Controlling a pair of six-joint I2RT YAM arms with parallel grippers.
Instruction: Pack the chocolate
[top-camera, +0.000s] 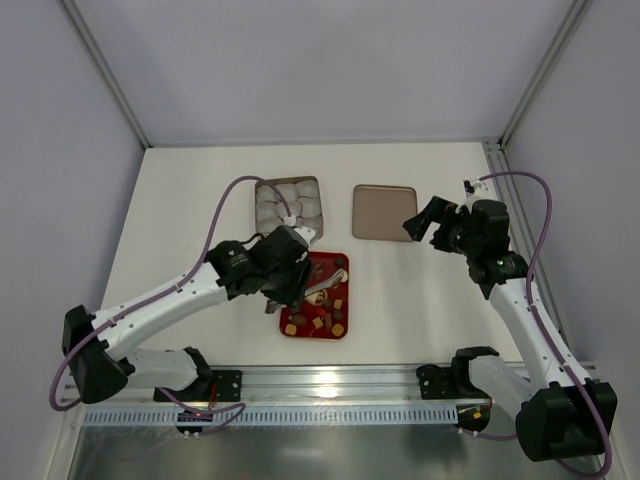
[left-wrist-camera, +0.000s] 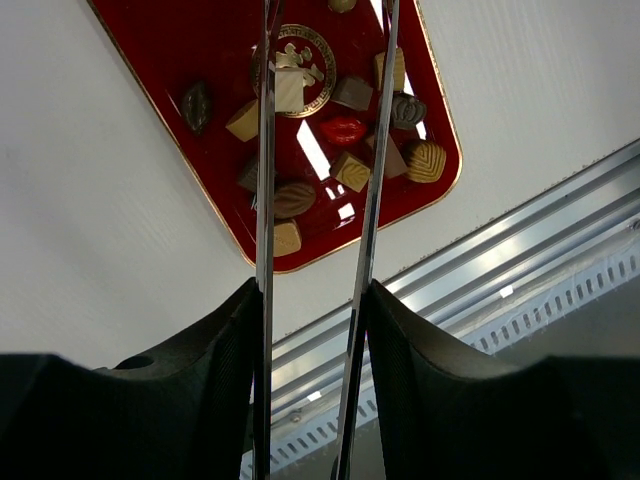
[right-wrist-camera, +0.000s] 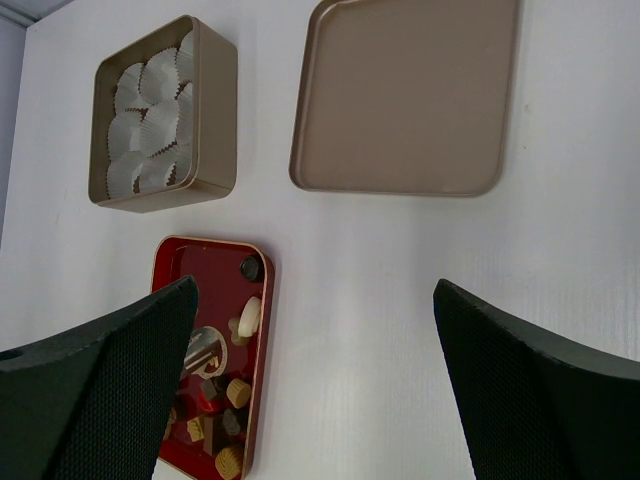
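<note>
Poised to pick: left pincer (left-wrist-camera: 326, 40) parted over small brown chocolates (left-wrist-camera: 350, 170) on red rectangular tray (left-wrist-camera: 160, 60); right pincer (right-wrist-camera: 315, 300) agape, three o'clock. Next: lower, pinch one.

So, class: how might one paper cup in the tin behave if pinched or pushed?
The cups look thin and pleated, so probably light, floppy, easily crushed. They sit packed together in the tin, so pushing one would likely shift neighbours.

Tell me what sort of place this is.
Probably a robotics lab test cell: a white tabletop boxed in by plain grey panels, an aluminium mounting rail along its near edge, and staged props like the red rectangular tray.
</note>
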